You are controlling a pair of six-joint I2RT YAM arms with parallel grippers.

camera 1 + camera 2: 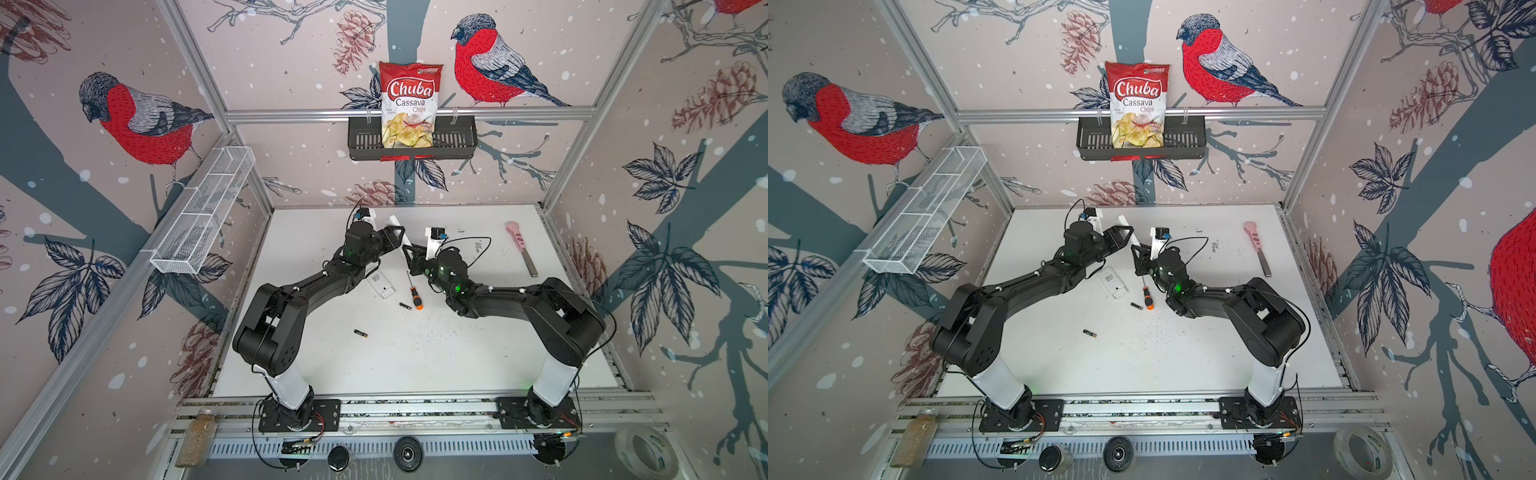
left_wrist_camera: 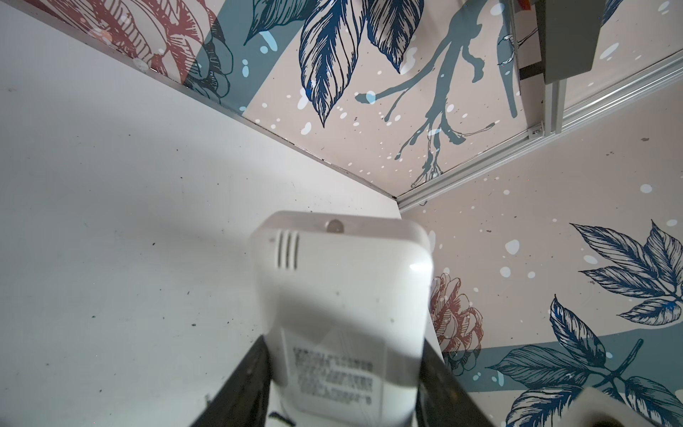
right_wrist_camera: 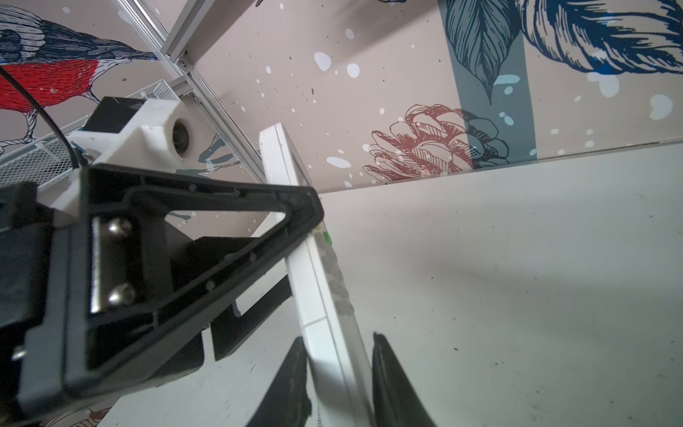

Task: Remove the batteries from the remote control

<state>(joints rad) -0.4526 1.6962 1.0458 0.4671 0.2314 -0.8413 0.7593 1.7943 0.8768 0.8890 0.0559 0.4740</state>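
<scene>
The white remote control (image 1: 400, 231) (image 1: 1130, 231) is held up off the table between the two arms. My left gripper (image 2: 343, 384) (image 1: 394, 236) is shut on its sides, label face (image 2: 332, 373) toward the camera. In the right wrist view the remote (image 3: 321, 288) shows edge-on, and my right gripper (image 3: 340, 380) (image 1: 409, 254) is part open around its lower end, one finger by each flat face. Two black batteries lie on the table: one (image 1: 360, 332) (image 1: 1089, 333) near the middle, another (image 1: 405, 306) (image 1: 1136, 306) beside the screwdriver.
An orange-and-black screwdriver (image 1: 414, 293) (image 1: 1147, 296) and a flat white cover piece (image 1: 382, 284) (image 1: 1114, 282) lie under the arms. A pink-handled tool (image 1: 521, 249) lies back right. On the walls hang a black basket (image 1: 457, 139) with a chips bag and a white mesh basket (image 1: 203, 212).
</scene>
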